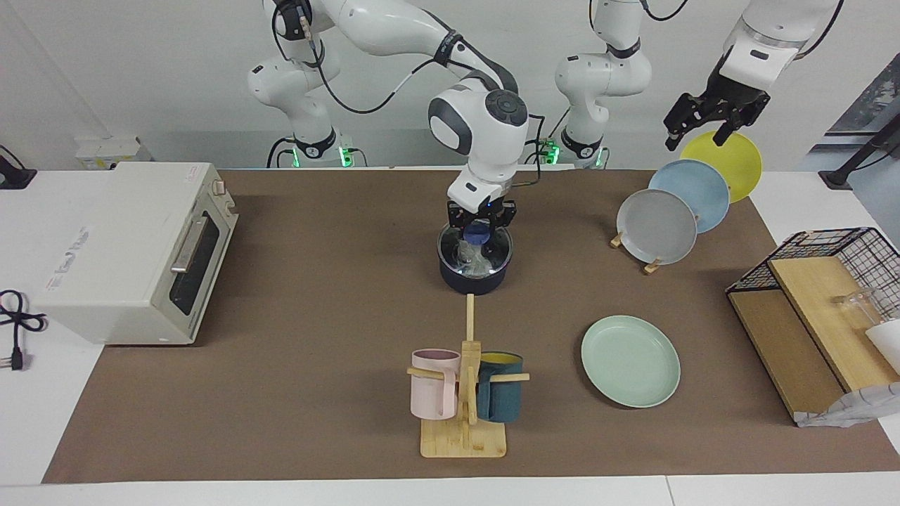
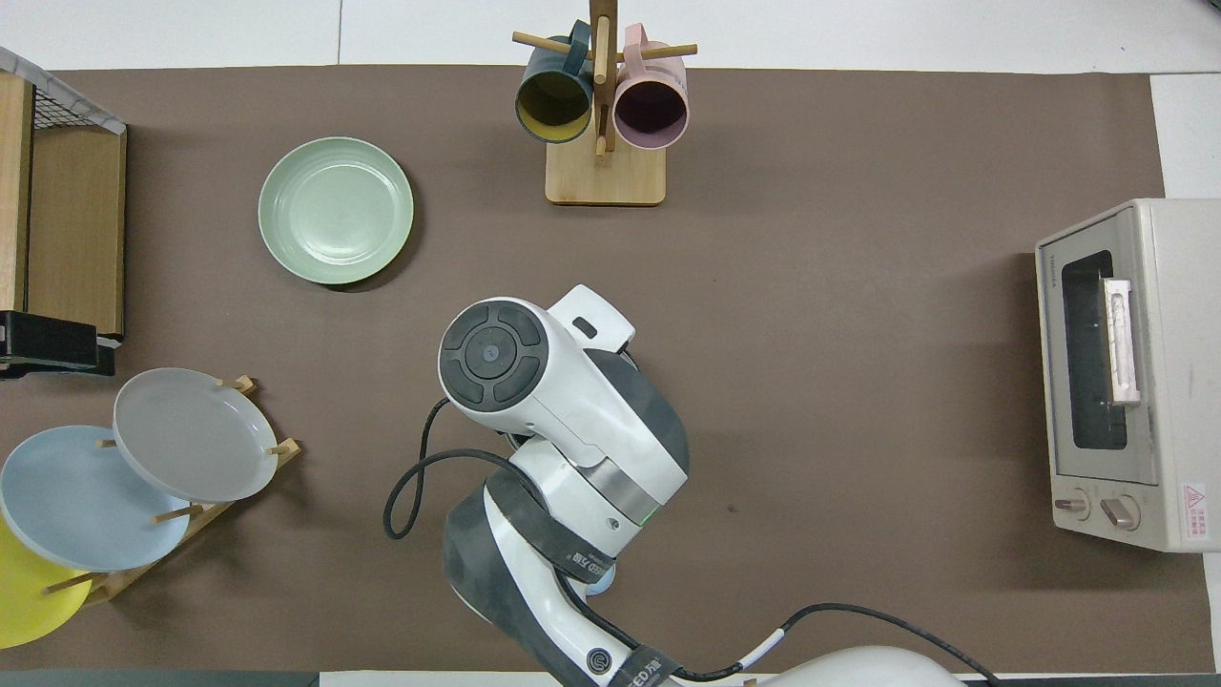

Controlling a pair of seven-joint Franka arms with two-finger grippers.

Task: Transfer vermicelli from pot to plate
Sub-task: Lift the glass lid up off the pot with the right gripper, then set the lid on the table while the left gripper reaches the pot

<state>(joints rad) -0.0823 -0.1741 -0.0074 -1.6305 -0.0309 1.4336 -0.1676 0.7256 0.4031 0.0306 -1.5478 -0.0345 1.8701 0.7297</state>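
**Facing view, in order across the frame:**

- Boxy cream toaster oven (image 1: 133, 253), mid-height at the right arm's end; not part of the task.
- Right gripper (image 1: 479, 223), upper centre, fingers closed against 2 sides of the blue knob of a clear glass lid (image 1: 474, 247).
- Small round dark navy pot (image 1: 474, 281), centre frame, under that lid.
- Clump of thin white translucent vermicelli (image 1: 472, 264), inside the pot, seen through the glass.
- Bamboo mug rack (image 1: 464, 414), lower centre, carrying 2 mugs.
- Round pale mint-green plate (image 1: 631, 360), lower frame toward the left arm's end, bare, well apart from the pot.
- Wooden rack with 3 tilted plates (image 1: 675, 211).
- Left gripper (image 1: 695, 133), upper corner, fingers spread, holding nothing, waiting over the yellow plate.

**Handling (judged):**
- Likely light, limp, slippery and prone to trailing strands.
- Best pinched through the thick middle of the clump.
- Lid glass fragile, so taken by the knob only.

**Differences between views:**
- Overhead: pot, lid and noodles hidden beneath the right arm; mint plate (image 2: 336, 211) shown as a full circle.
- Facing: the only evidence of the grip.
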